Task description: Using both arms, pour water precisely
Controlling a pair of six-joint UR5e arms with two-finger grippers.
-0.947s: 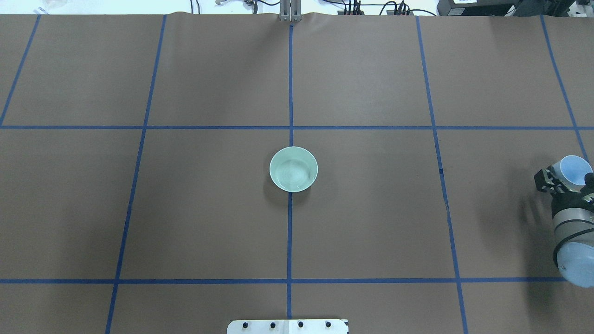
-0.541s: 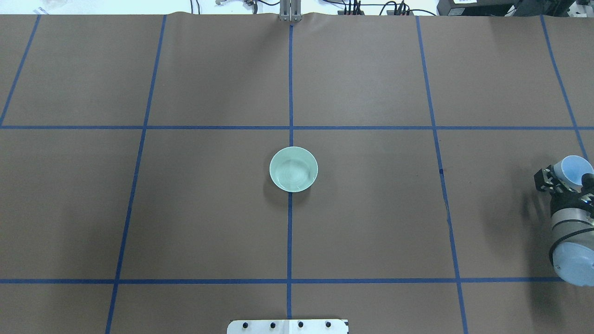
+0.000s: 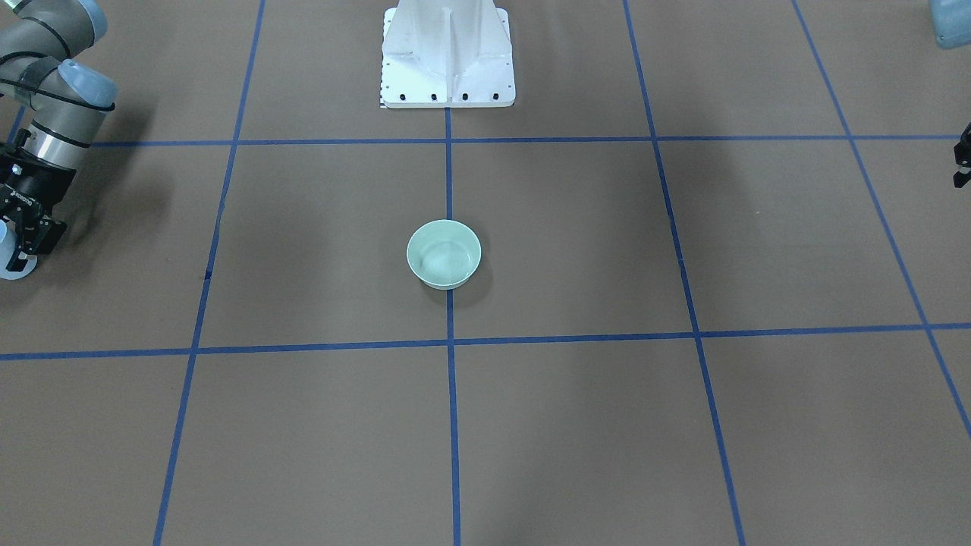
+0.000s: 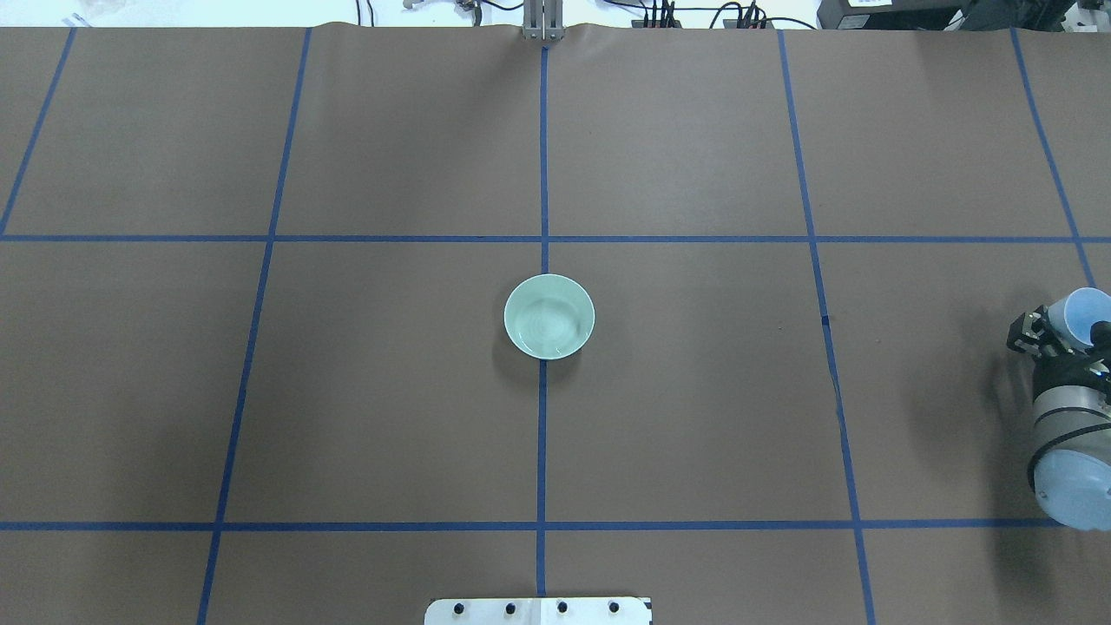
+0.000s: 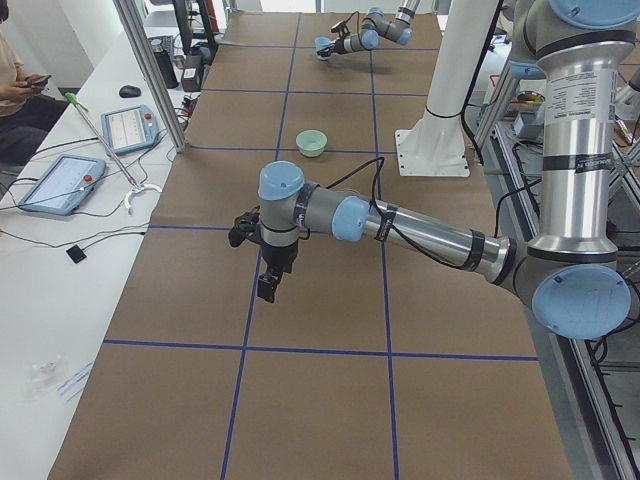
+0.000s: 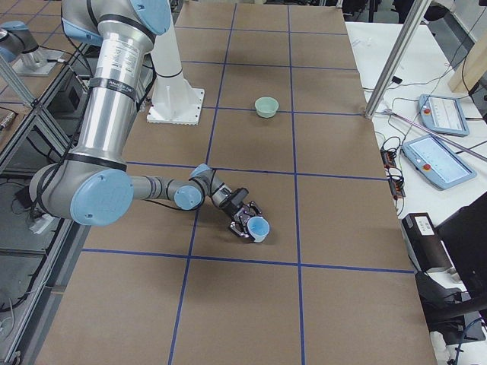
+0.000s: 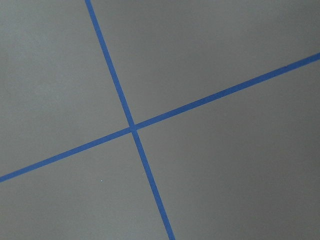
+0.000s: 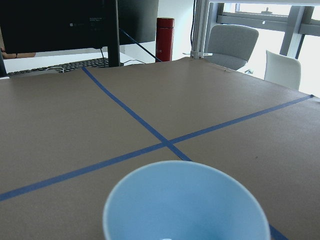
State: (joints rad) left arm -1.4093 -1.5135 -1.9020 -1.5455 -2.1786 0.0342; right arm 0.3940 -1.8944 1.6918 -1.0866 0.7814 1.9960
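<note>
A green bowl [image 4: 549,317] sits mid-worktop on a blue tape line [image 4: 542,434]. The white pedestal [image 3: 447,53] stands at the robot's edge. Tablets [image 6: 434,163] lie on the bench past the far edge. The right arm [image 6: 152,190] lies low near the right edge, its gripper [image 4: 1066,334] clenched round a blue cup [image 4: 1085,314], mouth up, well apart from the bowl. The left arm [image 5: 420,228] reaches level over the left end, its gripper [image 5: 266,288] pointing down above the tape. That one is released. Lettering on the right gripper is too small to read.
</note>
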